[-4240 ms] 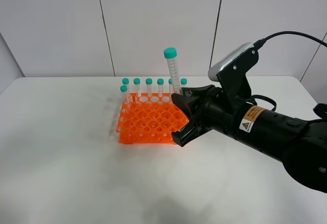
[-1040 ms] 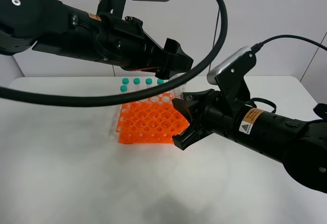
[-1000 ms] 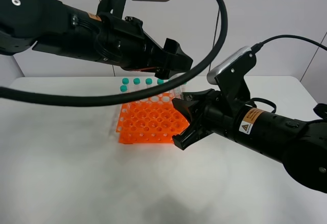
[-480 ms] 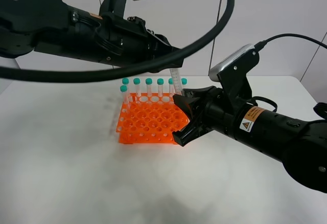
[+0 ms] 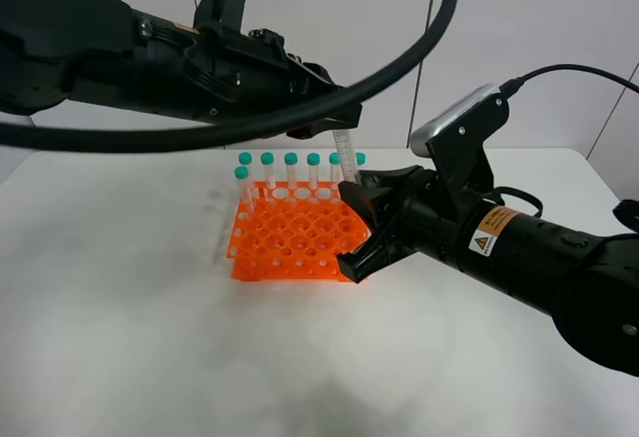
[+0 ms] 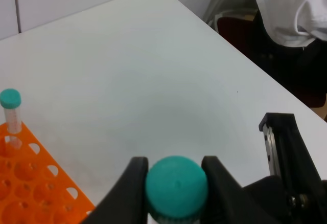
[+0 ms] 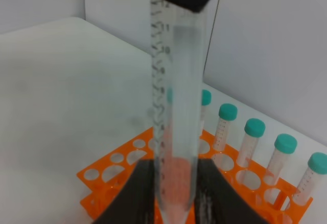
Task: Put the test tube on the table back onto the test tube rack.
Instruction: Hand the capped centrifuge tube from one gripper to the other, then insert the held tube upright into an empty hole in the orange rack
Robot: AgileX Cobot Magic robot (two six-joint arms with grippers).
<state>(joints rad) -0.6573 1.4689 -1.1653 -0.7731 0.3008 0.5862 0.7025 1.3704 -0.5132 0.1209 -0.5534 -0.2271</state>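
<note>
Light, slick test tube (image 5: 345,158) over the test tube rack (image 5: 290,242); left gripper (image 6: 173,165) clamps its cap (image 6: 177,187), right gripper (image 7: 173,193) seemingly its base.

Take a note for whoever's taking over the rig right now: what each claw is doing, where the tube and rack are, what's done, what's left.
Left claw: shut on the top of the test tube.
Right claw: shut on the same tube's lower end.
The tube is upright, off the table, at the far right corner of the test tube rack, beside the racked tubes.
Done: tube lifted and stood up.
Left: open the right claw, lower the tube into a free hole, since it does not look seated, then open the left claw.
</note>
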